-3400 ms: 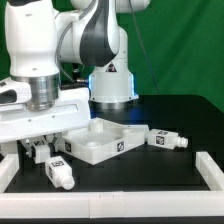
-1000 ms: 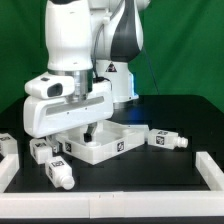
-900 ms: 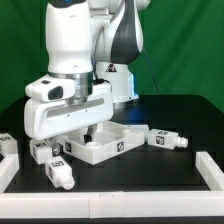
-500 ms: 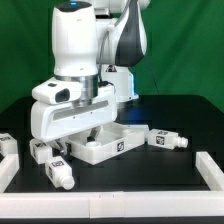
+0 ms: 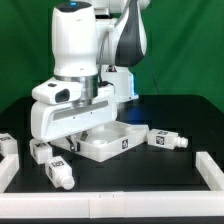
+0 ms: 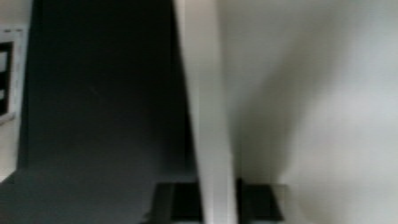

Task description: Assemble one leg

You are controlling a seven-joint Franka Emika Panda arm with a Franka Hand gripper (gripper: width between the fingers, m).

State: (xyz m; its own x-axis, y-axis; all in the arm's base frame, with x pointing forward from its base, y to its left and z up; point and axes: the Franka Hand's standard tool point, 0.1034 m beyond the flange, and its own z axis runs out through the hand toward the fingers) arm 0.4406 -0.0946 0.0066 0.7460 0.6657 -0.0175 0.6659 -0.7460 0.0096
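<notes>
Several legs lie loose on the black table: one (image 5: 59, 173) at the front on the exterior view's left, one (image 5: 41, 151) just behind it, one (image 5: 6, 143) at the far left, and one (image 5: 170, 140) on the right. None is held. My gripper (image 5: 92, 131) reaches down at the near-left wall of the large white square recessed panel (image 5: 112, 146). In the wrist view the panel's white wall (image 6: 206, 110) runs between my two dark fingers (image 6: 178, 203), and the gripper (image 6: 217, 205) is closed on it.
White border rails stand at the left (image 5: 8, 170), the right (image 5: 211, 169) and along the front (image 5: 110, 206) of the table. The arm's base (image 5: 118, 82) stands behind the panel. My wrist hides the panel's left part.
The arm swung from the exterior view's left to over the panel and came down on its wall. In the last half second the panel slid slightly to the right.
</notes>
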